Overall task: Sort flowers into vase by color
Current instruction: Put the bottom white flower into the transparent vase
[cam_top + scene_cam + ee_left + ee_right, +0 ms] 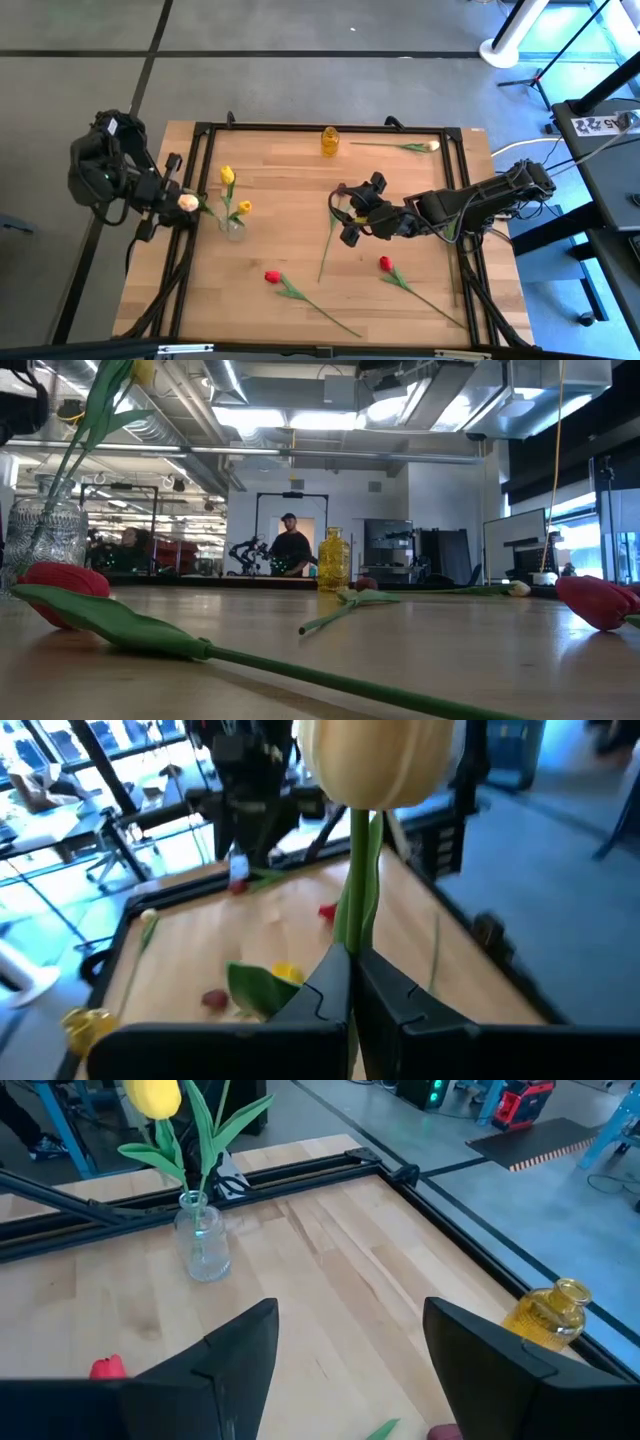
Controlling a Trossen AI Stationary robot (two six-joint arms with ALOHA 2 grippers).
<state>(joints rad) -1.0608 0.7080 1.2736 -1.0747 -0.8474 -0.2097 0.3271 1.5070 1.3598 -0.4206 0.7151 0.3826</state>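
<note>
My left gripper (178,203) is at the table's left edge, shut on a cream-peach tulip (375,760) next to the clear vase (233,228). That vase holds two yellow tulips (227,176). My right gripper (346,214) is open at mid-table, high above a tulip stem (327,245) lying flat, touching nothing. The yellow vase (330,141) stands at the far edge. Two red tulips (272,276) (385,263) lie near the near edge. Another cream tulip (431,146) lies at the far right. My left gripper pinches the cream-peach tulip's green stem (352,915) between its two shut fingers (325,990), a short way below the head. The stem stands upright across the fingers and the head is above their tips. The lower stem is hidden behind the gripper.
A black frame (320,128) rims the wooden table. In the right wrist view the clear vase (203,1245) stands ahead and the yellow vase (548,1315) off to one side. Bare wood lies between the two vases. A person (290,548) stands in the room beyond.
</note>
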